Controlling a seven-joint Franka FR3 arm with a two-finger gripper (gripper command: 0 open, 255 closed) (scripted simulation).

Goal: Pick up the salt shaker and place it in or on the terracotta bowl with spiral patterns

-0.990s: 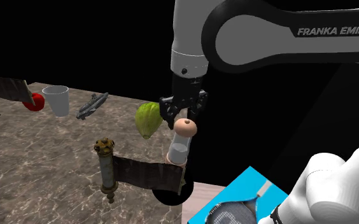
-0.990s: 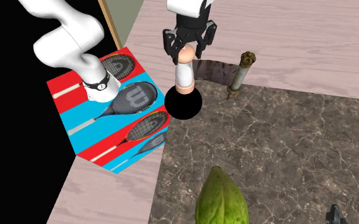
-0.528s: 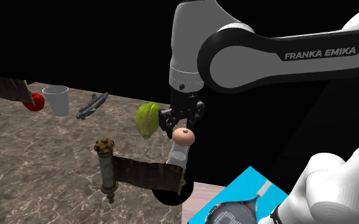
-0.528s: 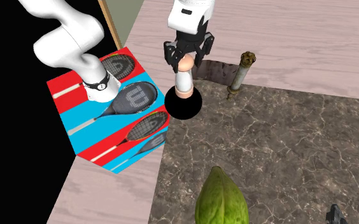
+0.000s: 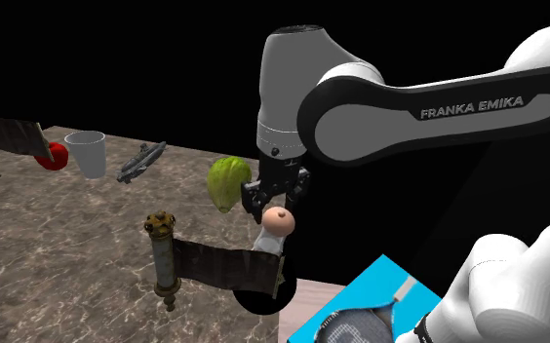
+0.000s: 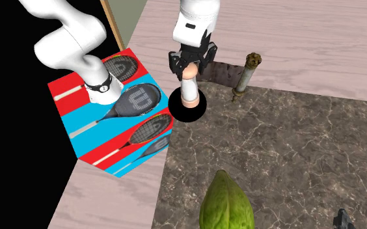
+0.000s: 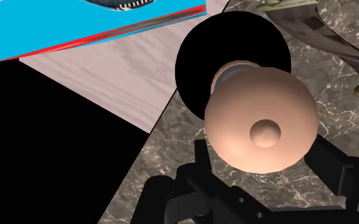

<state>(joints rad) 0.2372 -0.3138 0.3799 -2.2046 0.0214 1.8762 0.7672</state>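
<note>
Your gripper (image 6: 189,64) is clamped on the salt shaker's (image 6: 189,90) rounded cap and holds it upright over the black round bowl (image 6: 187,114). That bowl sits at the marble counter's (image 6: 280,156) corner edge, with a scroll (image 5: 215,265) just beside it. Open counter lies toward the green fruit (image 6: 226,202).

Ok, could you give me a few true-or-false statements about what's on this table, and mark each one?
1. The gripper clasps the shaker by its rounded top. True.
2. The shaker is above the green fruit. False: it is above a black disc at the table's corner; the fruit lies apart.
3. A white cup stands on the table. True.
4. The stand's top is plain grey. False: the stand shows tennis rackets on blue and red.
</note>
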